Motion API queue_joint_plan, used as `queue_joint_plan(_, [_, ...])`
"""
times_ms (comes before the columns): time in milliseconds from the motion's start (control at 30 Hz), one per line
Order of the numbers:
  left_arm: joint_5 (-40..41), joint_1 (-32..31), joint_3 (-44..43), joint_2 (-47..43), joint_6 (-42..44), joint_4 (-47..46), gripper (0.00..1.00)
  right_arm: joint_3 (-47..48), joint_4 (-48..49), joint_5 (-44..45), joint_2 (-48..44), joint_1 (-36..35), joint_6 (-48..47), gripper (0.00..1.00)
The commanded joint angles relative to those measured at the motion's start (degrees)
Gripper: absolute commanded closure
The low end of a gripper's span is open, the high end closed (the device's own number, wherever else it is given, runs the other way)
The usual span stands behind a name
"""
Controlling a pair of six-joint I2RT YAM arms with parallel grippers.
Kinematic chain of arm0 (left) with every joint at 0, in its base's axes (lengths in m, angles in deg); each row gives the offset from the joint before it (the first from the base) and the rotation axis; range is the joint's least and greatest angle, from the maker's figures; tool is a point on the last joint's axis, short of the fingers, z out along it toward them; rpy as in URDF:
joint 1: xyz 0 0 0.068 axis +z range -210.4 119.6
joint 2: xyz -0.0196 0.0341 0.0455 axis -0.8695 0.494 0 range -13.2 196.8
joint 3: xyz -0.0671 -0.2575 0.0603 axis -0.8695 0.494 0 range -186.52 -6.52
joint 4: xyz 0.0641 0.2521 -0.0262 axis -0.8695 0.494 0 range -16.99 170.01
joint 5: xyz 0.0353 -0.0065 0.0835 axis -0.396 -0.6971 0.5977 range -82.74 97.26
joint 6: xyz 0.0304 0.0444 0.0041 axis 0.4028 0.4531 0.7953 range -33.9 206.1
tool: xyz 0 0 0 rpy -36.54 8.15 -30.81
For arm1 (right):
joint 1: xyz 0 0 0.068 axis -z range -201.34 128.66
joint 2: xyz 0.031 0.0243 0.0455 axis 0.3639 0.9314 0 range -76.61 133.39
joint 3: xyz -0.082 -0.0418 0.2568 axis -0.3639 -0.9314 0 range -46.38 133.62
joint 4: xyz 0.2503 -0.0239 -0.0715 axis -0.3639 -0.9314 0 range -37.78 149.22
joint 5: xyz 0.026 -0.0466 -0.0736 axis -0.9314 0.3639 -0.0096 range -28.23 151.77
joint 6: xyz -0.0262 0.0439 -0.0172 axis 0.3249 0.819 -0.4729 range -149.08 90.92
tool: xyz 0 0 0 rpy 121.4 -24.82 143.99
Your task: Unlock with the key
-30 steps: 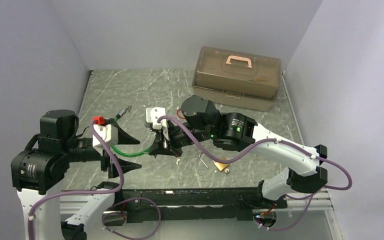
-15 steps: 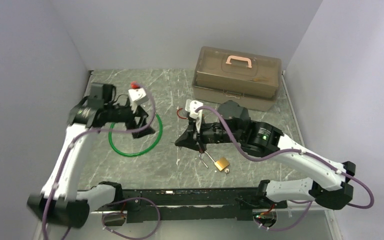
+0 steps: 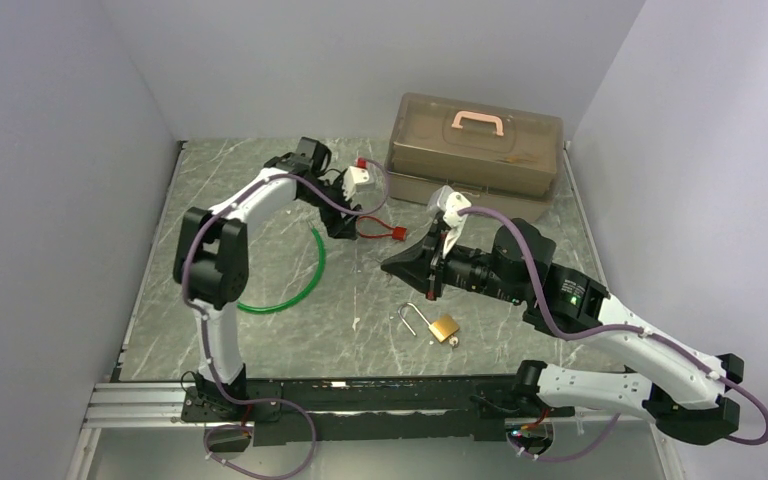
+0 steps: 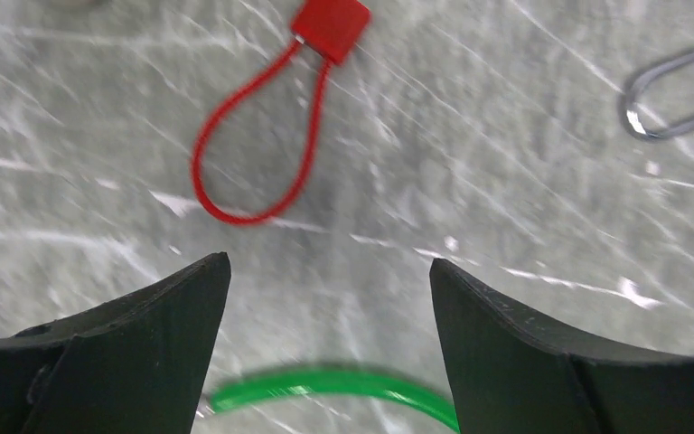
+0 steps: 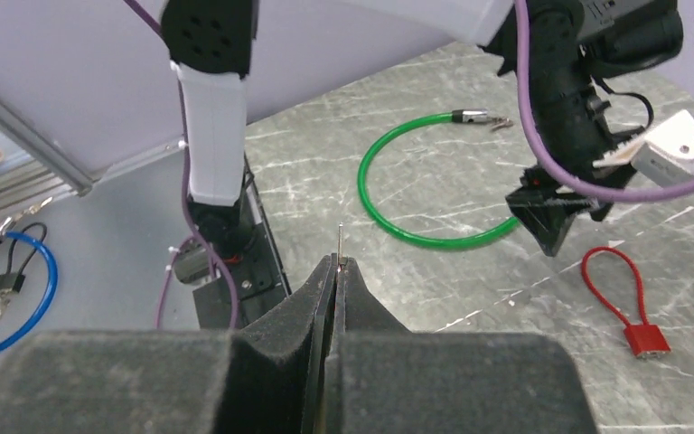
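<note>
the right gripper (image 5: 335, 264) is pressed shut on a thin sliver of metal whose tip (image 5: 340, 237) pokes out just past the pads; it looks like the key, though the wrist view is too narrow to be sure. seen from above, this gripper (image 3: 398, 266) hangs over the marble table (image 3: 260, 180) with its fingers pointing toward the left arm. the brass padlock (image 3: 444, 327) lies flat on the table near it, on the side toward the arm bases, with its silver shackle (image 3: 407, 319) swung out and nothing touching it.

ahead of the right fingertips lie the green cable loop (image 5: 416, 194) and, off to their right, the red cable lock (image 5: 628, 303).

the left gripper (image 4: 330, 271) has its jaws spread wide and holds nothing. it hovers (image 3: 343, 224) above the table, with the red cable lock (image 4: 262, 136) just beyond its fingertips and an arc of the green cable loop (image 4: 334, 384) passing beneath them. the padlock's shackle (image 4: 678, 95) shows at the far right of its view, well apart from the fingers.

beyond both grippers, a brown toolbox (image 3: 475, 155) sits at the back of the table.
</note>
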Motion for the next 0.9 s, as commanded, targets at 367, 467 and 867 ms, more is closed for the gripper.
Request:
queue_joint_plan(367, [10.2,-7.3,-18.9,17.1,29.9,10.8,0.45,3.8,4.0,2.4,0.0,3.8,1.2,1.00])
queue_joint_plan(467, [12.5,-8.2,-18.8,17.8,30.6,11.8,0.42,4.5,3.9,1.9,0.3,4.0,1.2,1.00])
queue_joint_plan(867, [17.1,-10.4,-13.4,16.9,34.3,10.9,0.67,7.0,2.9,1.3,1.6,4.4,1.2,1.00])
